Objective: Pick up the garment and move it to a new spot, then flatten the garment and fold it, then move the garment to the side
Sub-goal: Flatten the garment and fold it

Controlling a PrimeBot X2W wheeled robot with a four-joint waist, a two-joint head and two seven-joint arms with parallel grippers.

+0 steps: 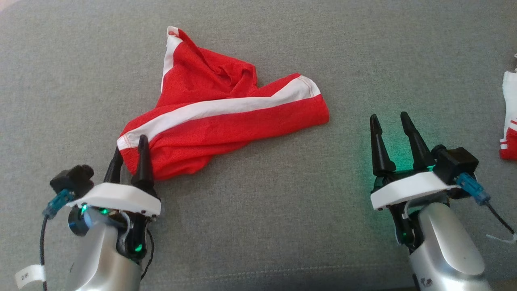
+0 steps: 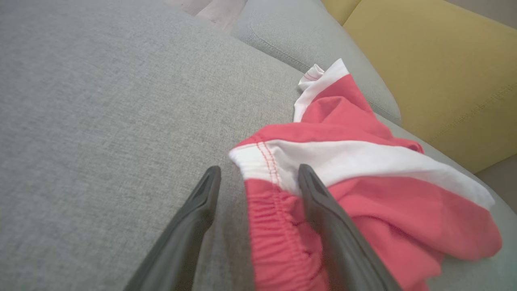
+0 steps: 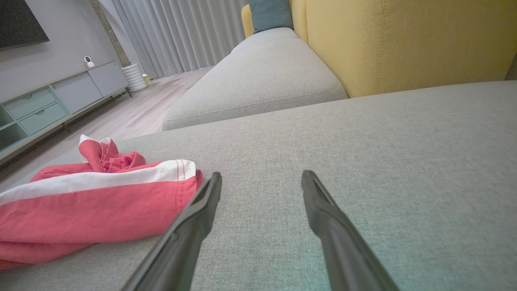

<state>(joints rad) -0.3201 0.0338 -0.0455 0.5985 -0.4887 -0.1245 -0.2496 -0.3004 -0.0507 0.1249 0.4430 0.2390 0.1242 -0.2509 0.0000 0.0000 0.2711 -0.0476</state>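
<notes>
Counting largest first. One grey woven sofa seat (image 1: pixel 258 234) under everything, plain, faint seam near the front edge. One mustard-yellow backrest (image 3: pixel 404 40) behind it. One second grey seat cushion (image 3: pixel 262 81) butted against the first, with one teal pillow (image 3: pixel 270 14) at its far end.

Room beyond, seen from the right wrist: pale wood floor (image 3: pixel 133 113), light full-length curtains (image 3: pixel 173 32), one long low cabinet (image 3: pixel 60 97) with drawers along a grey wall, one dark screen (image 3: pixel 20 20) above it.

One red garment (image 1: pixel 210 121) with a white side stripe, lying crumpled and twisted on the seat, left of centre, gathered waistband end nearest the robot.

Two grippers. Left gripper (image 1: pixel 130 144) released, fingers spread, straddling the waistband corner: one finger over the cloth, the other over bare sofa; actual contact not clear. Nothing clamped. Right gripper (image 1: pixel 389 116) also released, fingers spread above bare sofa, well apart from the garment's hemmed leg end, green glow on the fabric beside it.

One further scrap of white-and-red cloth (image 1: pixel 509 117) at the right edge, cut off by the frame.

One small white device (image 3: pixel 88 61) on the cabinet top.
</notes>
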